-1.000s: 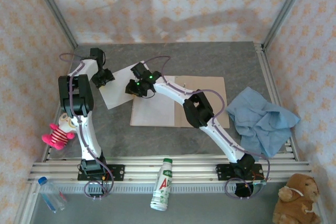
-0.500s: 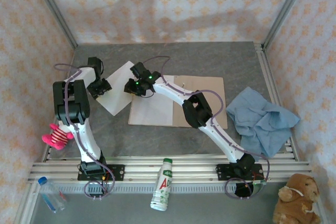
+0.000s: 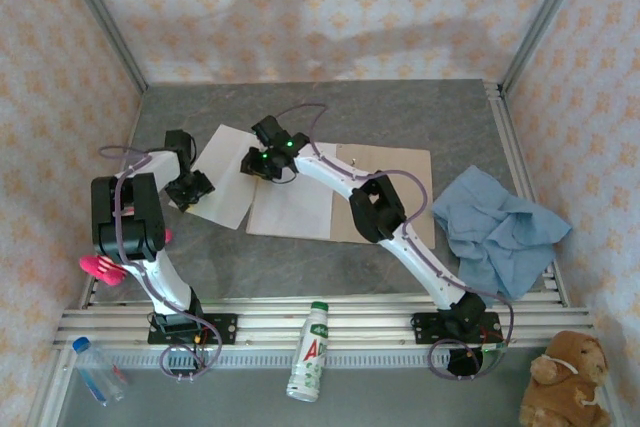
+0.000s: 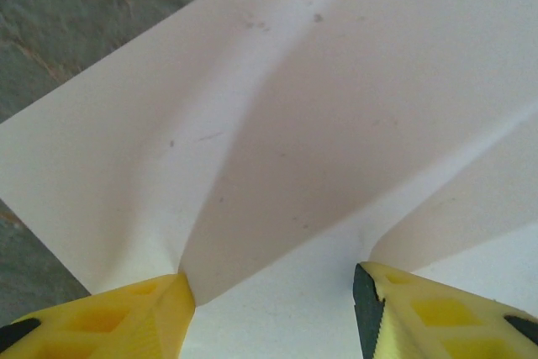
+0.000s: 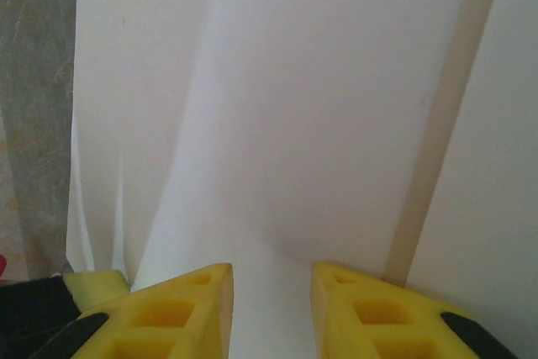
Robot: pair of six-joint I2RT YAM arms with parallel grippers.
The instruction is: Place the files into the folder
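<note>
Two files show from the top view. One white sheet (image 3: 228, 162) lies on the grey table left of the folder, and the other (image 3: 295, 209) lies on the left half of the open tan folder (image 3: 395, 182). My left gripper (image 3: 190, 190) stands on the left sheet's near-left part. In the left wrist view its jaws (image 4: 273, 308) are open, wide apart, with the sheet (image 4: 319, 107) buckled into ridges between them. My right gripper (image 3: 262, 162) is at the folder's far-left corner. Its jaws (image 5: 271, 308) are narrowly open over white paper (image 5: 294, 81), beside a tan folder strip (image 5: 445, 124).
A crumpled blue cloth (image 3: 500, 222) lies right of the folder. A pink toy (image 3: 105, 265) sits by the left arm. On the front rail lie a white bottle (image 3: 310, 352), a clear bottle (image 3: 95, 372) and a brown teddy (image 3: 560, 382).
My left gripper has moved toward the near side, and the left sheet has slid and turned with it. The left elbow swung outward to the left. The right gripper has hardly moved.
</note>
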